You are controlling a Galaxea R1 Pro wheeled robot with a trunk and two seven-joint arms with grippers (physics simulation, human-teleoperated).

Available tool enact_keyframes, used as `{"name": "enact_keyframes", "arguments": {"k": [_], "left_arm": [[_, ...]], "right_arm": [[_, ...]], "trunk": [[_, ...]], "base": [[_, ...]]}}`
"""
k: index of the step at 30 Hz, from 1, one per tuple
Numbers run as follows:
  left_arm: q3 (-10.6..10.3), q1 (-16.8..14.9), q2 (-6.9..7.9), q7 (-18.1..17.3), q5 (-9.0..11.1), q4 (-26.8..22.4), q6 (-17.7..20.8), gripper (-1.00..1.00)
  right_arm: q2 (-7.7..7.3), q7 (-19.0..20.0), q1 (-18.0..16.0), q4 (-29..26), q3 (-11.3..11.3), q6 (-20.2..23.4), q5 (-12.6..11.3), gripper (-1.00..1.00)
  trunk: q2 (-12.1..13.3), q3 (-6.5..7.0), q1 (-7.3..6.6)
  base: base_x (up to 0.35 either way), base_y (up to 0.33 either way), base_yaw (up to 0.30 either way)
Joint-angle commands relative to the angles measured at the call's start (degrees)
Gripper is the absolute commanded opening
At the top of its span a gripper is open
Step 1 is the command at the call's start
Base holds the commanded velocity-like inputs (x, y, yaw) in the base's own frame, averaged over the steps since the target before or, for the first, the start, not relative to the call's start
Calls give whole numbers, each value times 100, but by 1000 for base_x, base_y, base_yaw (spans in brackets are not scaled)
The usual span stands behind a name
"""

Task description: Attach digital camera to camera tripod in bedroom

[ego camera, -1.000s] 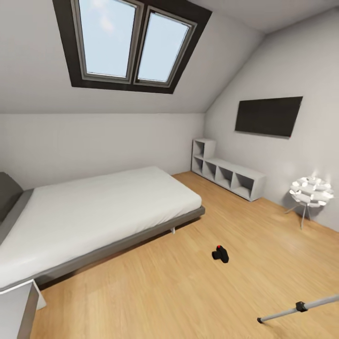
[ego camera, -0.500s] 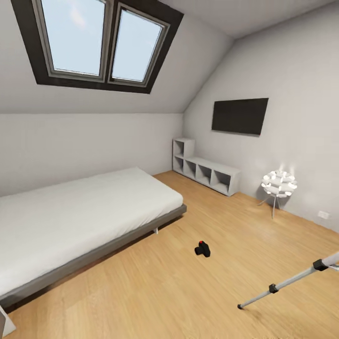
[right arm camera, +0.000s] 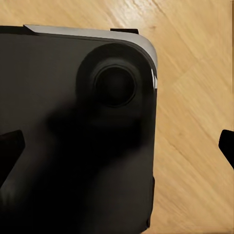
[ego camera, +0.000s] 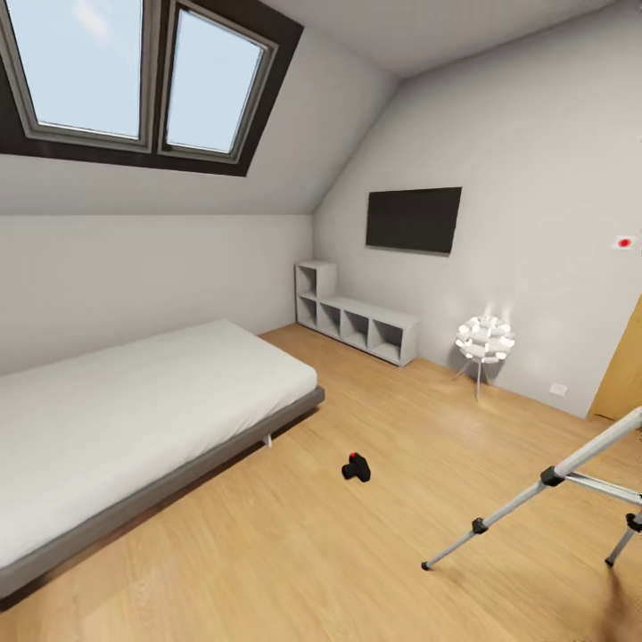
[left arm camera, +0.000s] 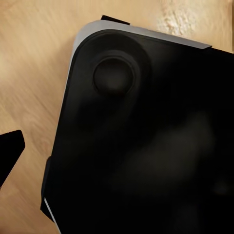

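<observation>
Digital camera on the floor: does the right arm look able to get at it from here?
Probably not yet. The digital camera lies on open wooden floor well ahead, left of the camera tripod. Nothing blocks it, but the right wrist view looks down on the robot's own base.

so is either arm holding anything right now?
Nothing held. The camera lies on the floor, apart from the tripod. The right gripper's jaws are open.

Both wrist cameras looked down past the grippers onto the robot's black base (left arm camera: 146, 146), grey-edged at its rounded corner. Left gripper: one dark fingertip (left arm camera: 9, 153) at 9 o'clock. Right gripper: fingertips (right arm camera: 9, 156) at 9 and 3 o'clock, spread wide apart.
</observation>
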Motion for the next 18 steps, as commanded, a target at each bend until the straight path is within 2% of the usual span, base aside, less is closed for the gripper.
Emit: {"name": "enact_keyframes", "arguments": {"k": [1,5,18], "left_arm": [[31,3,0,-4,22,-10,-5,100],[27,3,3,-3,22,-13,-5,100],[38,3,-4,-3,31,-14,-6,100]], "right_arm": [[2,-2,-1,3,3,-20,3,100],[4,-25,1,3,8,-10,3,100],[-11,-37,-1,3,19,9,-15,100]], "trunk": [[-2,-3,1],[-2,-3,1],[-2,-3,1]], "base": [[136,0,-73],[223,0,-38],[312,0,-2]]}}
